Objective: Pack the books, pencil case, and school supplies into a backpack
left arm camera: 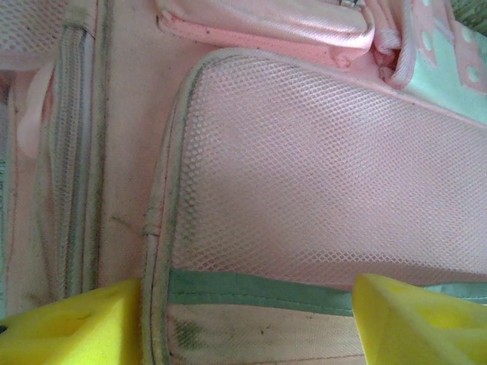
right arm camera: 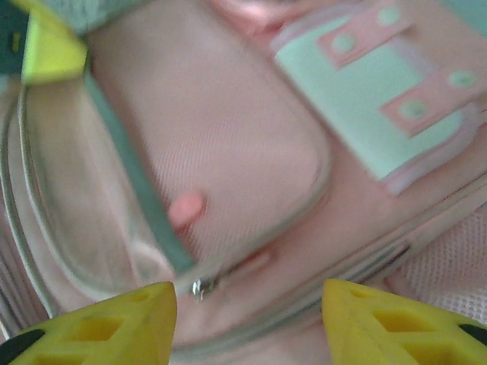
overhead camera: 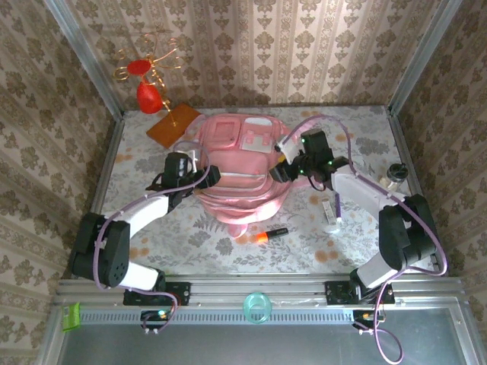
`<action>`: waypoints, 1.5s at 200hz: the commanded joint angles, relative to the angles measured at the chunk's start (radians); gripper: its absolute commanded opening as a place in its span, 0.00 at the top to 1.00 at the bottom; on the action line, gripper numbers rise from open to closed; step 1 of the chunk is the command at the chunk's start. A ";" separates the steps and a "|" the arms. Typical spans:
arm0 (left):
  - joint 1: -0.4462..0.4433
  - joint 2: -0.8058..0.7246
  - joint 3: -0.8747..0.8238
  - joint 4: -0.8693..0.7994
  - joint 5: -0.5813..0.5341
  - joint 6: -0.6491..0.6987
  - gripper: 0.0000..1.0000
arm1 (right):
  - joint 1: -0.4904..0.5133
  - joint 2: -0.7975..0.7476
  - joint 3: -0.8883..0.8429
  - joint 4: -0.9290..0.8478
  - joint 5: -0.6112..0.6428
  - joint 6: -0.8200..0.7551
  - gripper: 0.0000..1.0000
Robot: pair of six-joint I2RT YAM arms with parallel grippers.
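1. Top view: the pink backpack (overhead camera: 240, 175) lies in the middle of the desk (overhead camera: 365, 137).
   - The left claw (overhead camera: 204, 177) is against its left side and the right claw (overhead camera: 280, 169) against its right side.
   - From up here I cannot tell how far either stands open.
   - The marker (overhead camera: 268, 234) lies on the desk just beside the backpack's near edge.
   - The stick (overhead camera: 335, 209) lies apart from the backpack, to its right, beside the right arm.
   - An orange-brown board (overhead camera: 173, 124) with a gold wire stand (overhead camera: 148, 65) sits at the far left corner.
2. Left wrist view: the left claw (left arm camera: 247, 323) is wide open, and its yellow fingers (left arm camera: 76, 327) are far apart.
   - Between them lies the backpack's mesh pocket (left arm camera: 327, 182), seen close; the top view does not show this.
   - Nothing is gripped. Whether the tips touch the fabric I cannot tell.
3. Right wrist view, blurred: the right claw (right arm camera: 247, 323) is about half open over a zipped front pocket and holds nothing.
   - A small metal zip pull (right arm camera: 199, 287) lies just beside one fingertip.
   - The pale mint patch (right arm camera: 365, 114) is further up the backpack.
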 commanded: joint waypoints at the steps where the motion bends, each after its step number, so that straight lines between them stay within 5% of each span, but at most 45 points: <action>1: -0.009 -0.059 -0.002 -0.033 -0.054 0.018 0.28 | -0.006 0.056 0.046 0.008 -0.127 0.244 0.41; 32: -0.020 -0.106 -0.023 -0.074 -0.092 0.021 0.27 | -0.009 0.142 0.109 0.012 -0.195 0.476 0.34; 72: -0.040 -0.087 -0.030 -0.064 -0.065 -0.006 0.27 | -0.003 0.218 0.120 0.022 -0.196 0.538 0.30; 110: -0.061 -0.029 -0.035 -0.036 -0.062 -0.027 0.28 | 0.026 0.264 0.147 -0.065 -0.148 0.439 0.29; 219: -0.089 0.042 -0.048 0.021 -0.085 -0.051 0.28 | -0.002 0.162 0.106 -0.265 -0.342 0.251 0.33; 268: -0.089 0.029 -0.049 0.016 -0.087 -0.045 0.28 | -0.002 0.141 0.038 -0.189 -0.228 0.133 0.37; 300: -0.089 0.021 -0.043 0.009 -0.090 -0.039 0.28 | -0.002 0.106 -0.040 -0.069 -0.166 0.114 0.49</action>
